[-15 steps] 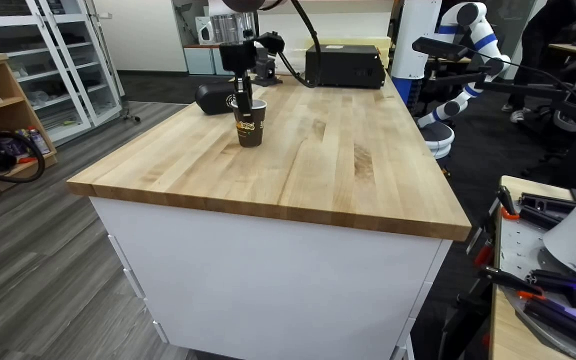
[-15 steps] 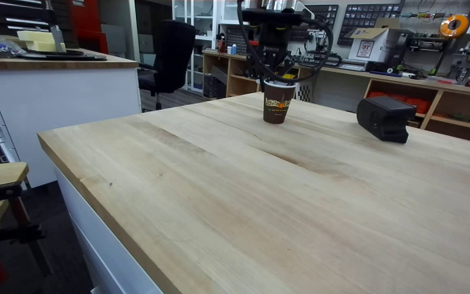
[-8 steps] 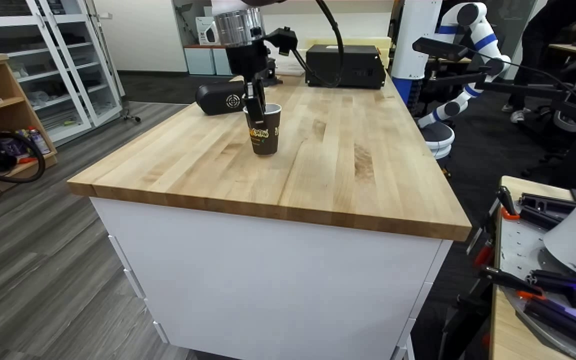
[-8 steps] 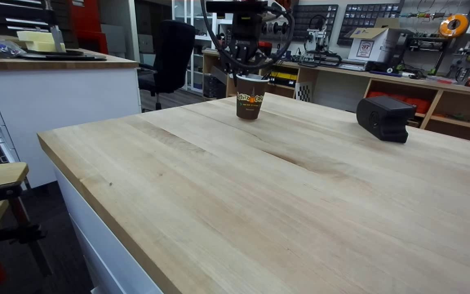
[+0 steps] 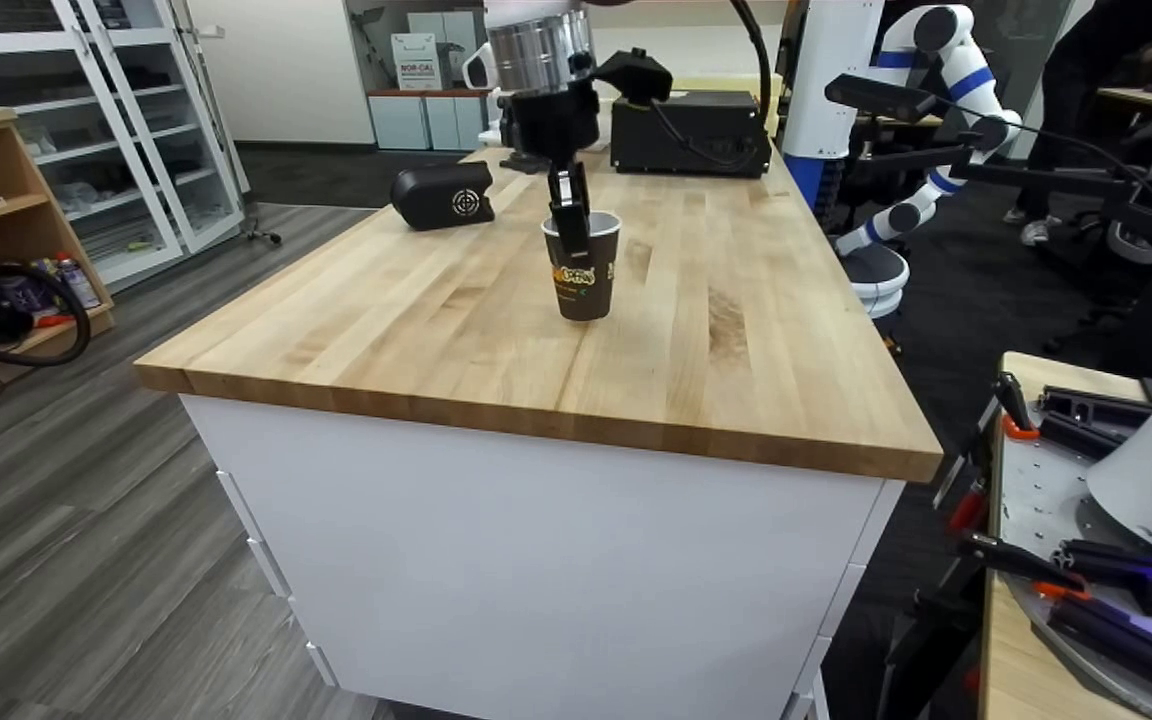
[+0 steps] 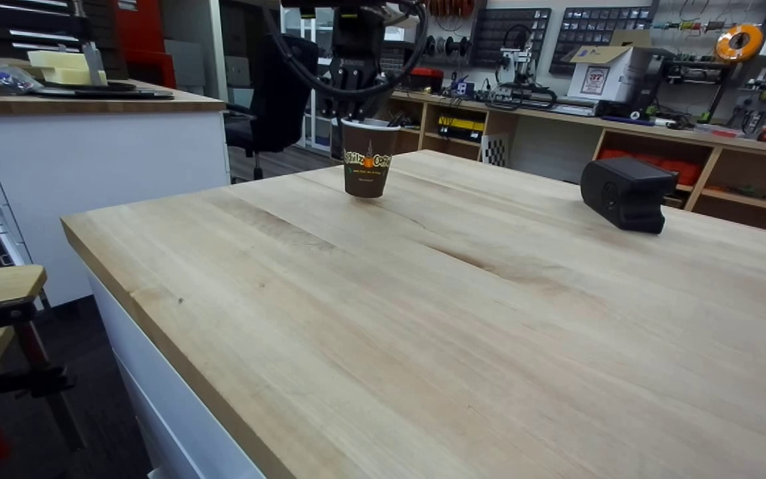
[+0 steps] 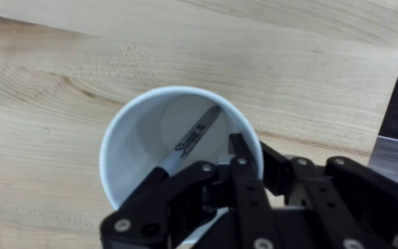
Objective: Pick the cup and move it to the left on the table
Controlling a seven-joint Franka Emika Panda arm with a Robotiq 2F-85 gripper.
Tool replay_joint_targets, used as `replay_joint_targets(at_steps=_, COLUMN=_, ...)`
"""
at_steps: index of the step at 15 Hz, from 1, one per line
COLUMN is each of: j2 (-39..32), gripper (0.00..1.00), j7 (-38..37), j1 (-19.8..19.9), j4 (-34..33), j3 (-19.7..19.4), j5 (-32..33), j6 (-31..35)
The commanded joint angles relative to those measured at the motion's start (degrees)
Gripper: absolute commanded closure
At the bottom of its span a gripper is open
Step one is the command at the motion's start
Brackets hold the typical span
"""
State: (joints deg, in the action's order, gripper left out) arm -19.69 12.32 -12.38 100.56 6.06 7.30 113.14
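The cup [image 5: 586, 292] is dark brown with a white rim and a yellowish print; it also shows in an exterior view [image 6: 366, 163]. It is upright, at or just above the table [image 5: 496, 350]; a small gap is hard to judge. My gripper [image 5: 573, 238] is shut on the cup's wall. In the wrist view, one finger of the gripper [image 7: 249, 145] is inside the cup [image 7: 133, 145] and the other outside against the rim. A grey marker [image 7: 192, 138] leans inside the cup. The table shows bare wood in the wrist view [image 7: 47, 121].
A black box-like device [image 5: 441, 197] stands on the table; it also shows in an exterior view [image 6: 629, 193]. A larger black box [image 5: 691, 132] is at the table's far end. The table's edge [image 7: 389, 100] shows at the right in the wrist view.
The gripper and cup have moved together, rightward and nearer the camera in an exterior view, and leftward in an exterior view from another side. The black device has stayed put.
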Motion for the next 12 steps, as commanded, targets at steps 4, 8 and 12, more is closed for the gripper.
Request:
replay_joint_targets(at_steps=4, j2=10.5, gripper=0.98, j7=-1.0, j1=1.2, j4=16.4, j3=2.3, j5=-1.1, j6=10.5)
replay_joint_targets(at_steps=8, j2=13.0, gripper=0.98, j7=-0.2, j1=1.7, j4=20.9, j3=2.7, j5=-3.8, j6=14.0)
replay_joint_targets(at_steps=12, j2=14.5, gripper=0.97, j7=0.1, j1=2.1, j4=22.8, j3=2.5, j5=-5.7, j6=14.8)
